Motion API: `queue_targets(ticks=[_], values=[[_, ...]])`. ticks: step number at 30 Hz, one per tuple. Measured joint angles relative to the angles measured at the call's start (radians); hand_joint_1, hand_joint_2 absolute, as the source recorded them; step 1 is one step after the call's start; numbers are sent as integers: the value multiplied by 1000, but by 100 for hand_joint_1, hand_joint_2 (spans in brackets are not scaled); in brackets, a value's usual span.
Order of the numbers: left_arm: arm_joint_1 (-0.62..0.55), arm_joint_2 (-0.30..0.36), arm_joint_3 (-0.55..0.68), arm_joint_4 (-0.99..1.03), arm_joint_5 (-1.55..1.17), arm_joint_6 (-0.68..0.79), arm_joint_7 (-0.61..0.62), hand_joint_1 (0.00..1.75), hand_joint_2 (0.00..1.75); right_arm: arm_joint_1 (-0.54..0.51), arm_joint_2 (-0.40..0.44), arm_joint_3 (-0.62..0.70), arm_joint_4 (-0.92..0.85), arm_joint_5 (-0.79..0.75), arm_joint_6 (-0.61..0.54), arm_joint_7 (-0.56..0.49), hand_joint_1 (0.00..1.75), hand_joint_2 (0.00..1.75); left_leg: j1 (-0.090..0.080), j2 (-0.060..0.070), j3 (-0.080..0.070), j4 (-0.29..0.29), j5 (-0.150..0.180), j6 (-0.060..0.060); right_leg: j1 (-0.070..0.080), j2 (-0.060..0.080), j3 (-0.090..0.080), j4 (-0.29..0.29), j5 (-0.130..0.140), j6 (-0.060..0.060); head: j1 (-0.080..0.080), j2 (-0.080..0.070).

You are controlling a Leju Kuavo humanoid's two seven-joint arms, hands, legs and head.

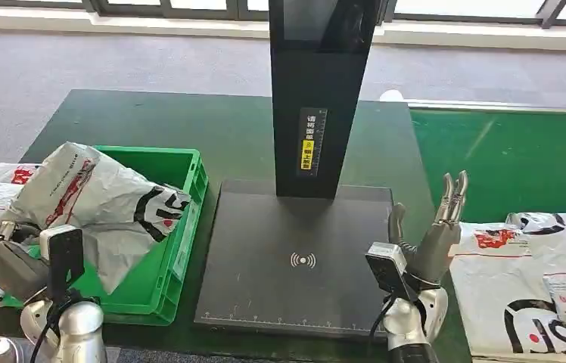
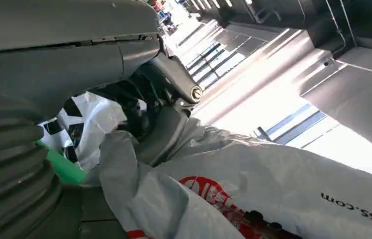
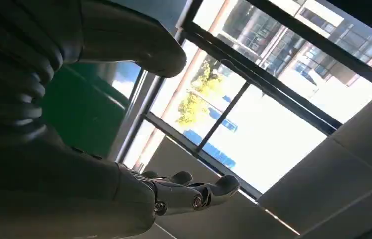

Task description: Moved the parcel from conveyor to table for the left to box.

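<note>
Green belt (image 1: pixel 514 151) at three o'clock carries two flat parcels (image 1: pixel 526 283), laid within the right hand's reach. Green bin (image 1: pixel 181 219) at nine o'clock holds a crumpled bag (image 1: pixel 91 200), which the left hand (image 1: pixel 7 261) seems to grip; its fingers are hidden by plastic. Right hand (image 1: pixel 435 242) stands upright, spread, holding nothing, just beside the parcels.

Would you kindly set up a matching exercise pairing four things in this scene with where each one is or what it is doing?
Things:
1. Green crate
2. Left hand
3. Right hand
4. Flat parcel

States:
A. lies on the green conveyor
B. raised, fingers apart, holding nothing
C. grips a crumpled parcel
D. sits left of the black scanner plate

Pairs: 1-D, 2-C, 3-B, 4-A
</note>
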Motion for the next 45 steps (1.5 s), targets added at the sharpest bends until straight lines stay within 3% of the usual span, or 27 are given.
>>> queue_targets(ticks=[23, 24, 45], values=[[3, -2, 0, -6, -116, 0, 83, 0, 0, 6, 0, 0, 8, 8, 0, 0, 0, 175, 0, 0, 0, 0, 0, 0, 0, 0, 0, 0, 0, 0, 0, 0], [3, -2, 0, -6, -116, 0, 83, 0, 175, 6, 0, 0, 9, 8, 0, 0, 0, 175, 0, 0, 0, 0, 0, 0, 0, 0, 0, 0, 0, 0, 0, 0], [-6, -2, -69, 51, -421, 0, 301, 0, 175, 6, 0, -19, 12, 34, 16, 0, 0, 175, 0, 0, 0, 0, 0, 0, 0, 0, 0, 0, 0, 0, 0, 0]])
